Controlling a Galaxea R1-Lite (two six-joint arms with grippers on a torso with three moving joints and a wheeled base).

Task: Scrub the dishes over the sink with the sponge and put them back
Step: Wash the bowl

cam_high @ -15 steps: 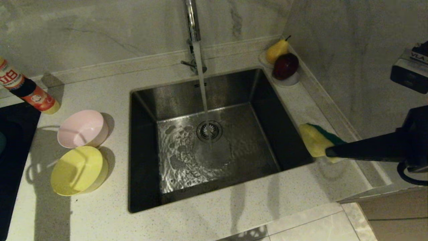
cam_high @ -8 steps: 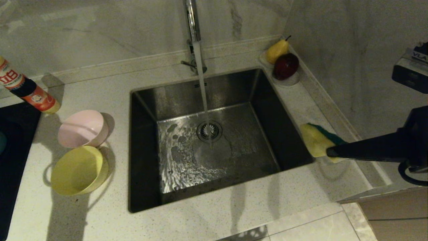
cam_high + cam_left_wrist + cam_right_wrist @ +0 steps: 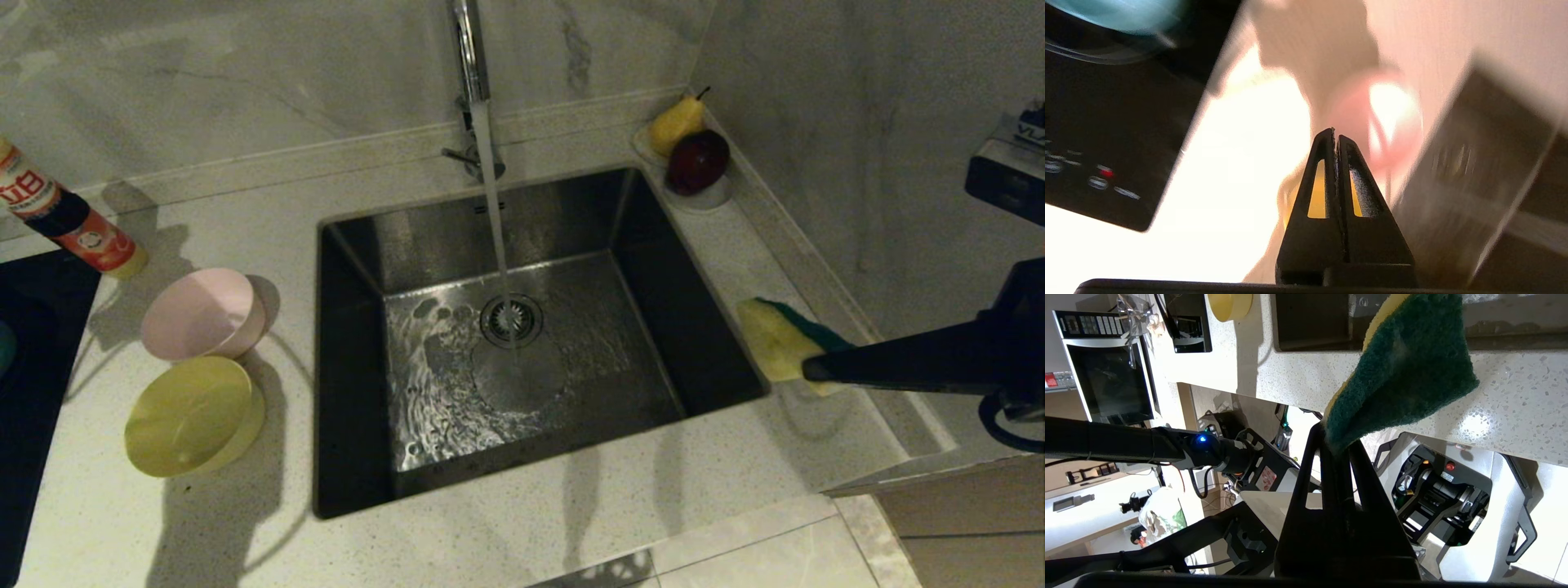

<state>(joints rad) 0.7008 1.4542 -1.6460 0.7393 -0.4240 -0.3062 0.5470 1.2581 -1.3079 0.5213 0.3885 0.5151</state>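
Note:
Left of the sink, a pale pink bowl and a yellow bowl stand side by side on the counter. My right gripper hovers over the counter at the sink's right rim, shut on the sponge. The right wrist view shows that gripper pinching a corner of the sponge, green face towards the camera. My left gripper is outside the head view. It is shut on nothing, above the yellow bowl, with the pink bowl just beyond. A light blue bowl sits on the black cooktop.
Water runs from the chrome tap onto the drain strainer. A red-labelled bottle stands at the back left. A pear and a dark red apple rest on saucers in the back right corner. The cooktop borders the counter's left.
The arm's shadow over the two bowls on the left has shifted and spread across the counter. Bowls, sponge and right gripper stay where they were.

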